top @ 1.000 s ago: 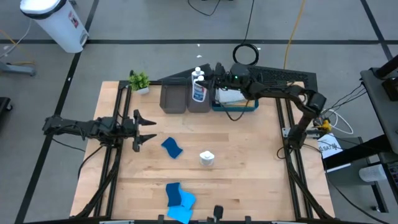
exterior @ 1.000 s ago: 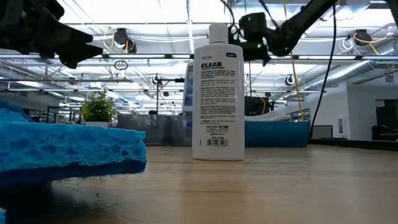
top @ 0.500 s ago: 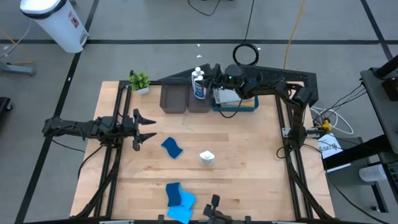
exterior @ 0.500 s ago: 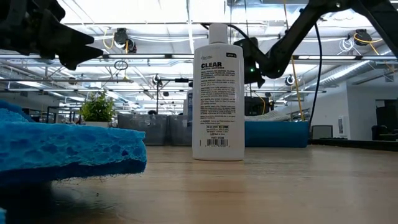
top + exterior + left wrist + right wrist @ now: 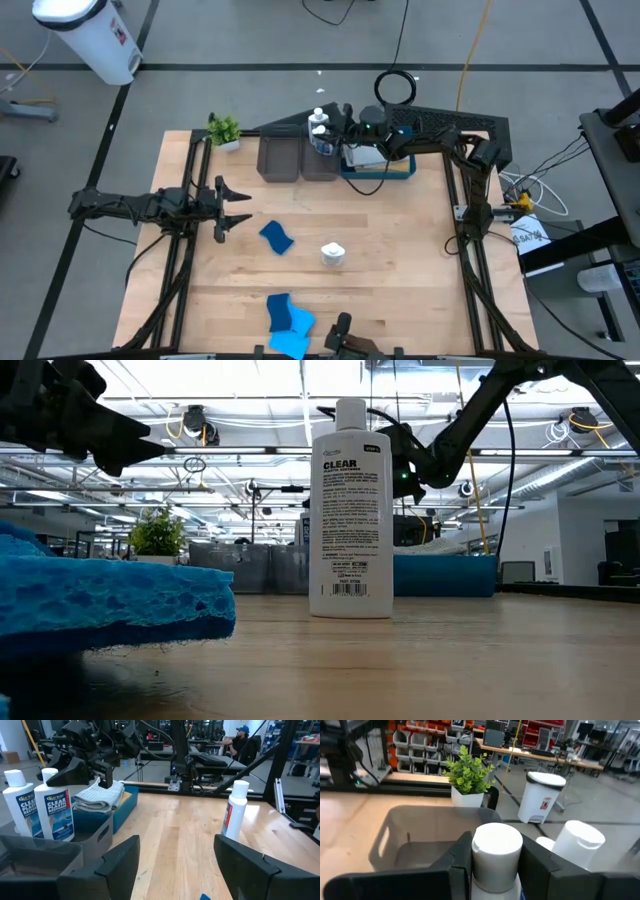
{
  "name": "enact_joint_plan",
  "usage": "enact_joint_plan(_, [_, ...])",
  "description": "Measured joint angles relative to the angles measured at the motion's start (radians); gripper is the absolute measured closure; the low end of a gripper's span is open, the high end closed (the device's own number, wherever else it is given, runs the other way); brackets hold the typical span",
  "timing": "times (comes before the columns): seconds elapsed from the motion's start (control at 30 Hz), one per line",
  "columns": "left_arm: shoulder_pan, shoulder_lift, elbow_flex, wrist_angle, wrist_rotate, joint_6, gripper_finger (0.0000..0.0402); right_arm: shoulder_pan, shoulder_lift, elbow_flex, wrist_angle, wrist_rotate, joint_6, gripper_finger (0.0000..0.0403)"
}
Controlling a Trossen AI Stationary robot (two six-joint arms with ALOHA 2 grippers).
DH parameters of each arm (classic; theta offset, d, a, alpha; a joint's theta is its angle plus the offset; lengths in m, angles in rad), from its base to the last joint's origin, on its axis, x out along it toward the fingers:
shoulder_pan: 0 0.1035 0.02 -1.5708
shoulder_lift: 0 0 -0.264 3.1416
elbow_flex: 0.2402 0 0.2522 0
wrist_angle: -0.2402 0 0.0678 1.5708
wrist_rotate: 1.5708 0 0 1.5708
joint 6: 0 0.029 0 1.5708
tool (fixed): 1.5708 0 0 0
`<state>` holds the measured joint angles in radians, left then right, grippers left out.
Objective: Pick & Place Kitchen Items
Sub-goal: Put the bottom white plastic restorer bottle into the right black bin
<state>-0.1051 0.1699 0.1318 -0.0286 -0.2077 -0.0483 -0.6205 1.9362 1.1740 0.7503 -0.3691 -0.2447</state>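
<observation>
My right gripper (image 5: 336, 130) is at the table's far side, shut on a white bottle with a blue label (image 5: 322, 137) over the right-hand grey tray (image 5: 318, 160). It also shows in the left wrist view (image 5: 55, 805). A second such bottle (image 5: 17, 800) stands beside it in the tray. A third white bottle (image 5: 332, 253) stands upright mid-table. A blue sponge (image 5: 277, 238) lies left of it. More sponges (image 5: 288, 318) lie at the near edge. My left gripper (image 5: 226, 205) is open and empty at the table's left. My right gripper pinches the bottle's white cap (image 5: 497, 845) between its two fingers, one on each side. The fingers come about level from the table's right side. The bottle is upright, its lower part down inside the grey tray. The tray wall hides whether it rests on the tray floor.
A second grey tray (image 5: 278, 158) stands left of the first. A blue tray (image 5: 398, 170) with a folded grey cloth (image 5: 100, 795) stands to the right. A potted plant (image 5: 224, 130) is at the far left corner. A person sits in the room beyond (image 5: 240, 740).
My right gripper has gone down toward the grey tray with the bottle and a little toward the table's far edge. The bottle now stands more upright beside the other bottle.
</observation>
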Motion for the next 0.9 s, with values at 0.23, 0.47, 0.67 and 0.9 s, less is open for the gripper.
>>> enact_joint_plan(0.23, [0.0, 0.0, 0.0, 0.001, 0.0, -0.005, 0.0144, 0.0, 0.0, 0.0, -0.024, 0.001, -0.002, 0.0312])
enact_joint_plan(0.47, [0.0, 0.0, 0.0, 0.002, -0.001, -0.005, 0.0144, 0.0, -0.001, 0.0, -0.042, 0.002, 0.018, 0.0311])
enact_joint_plan(0.67, [0.0, 0.0, 0.0, 0.002, -0.002, -0.005, 0.0144, 0.0, -0.001, 0.0, -0.048, 0.002, 0.02, 0.0296])
enact_joint_plan(0.9, [0.0, 0.0, 0.0, 0.003, -0.002, -0.005, 0.0144, 0.001, -0.001, 0.0, -0.055, 0.002, 0.05, 0.0289])
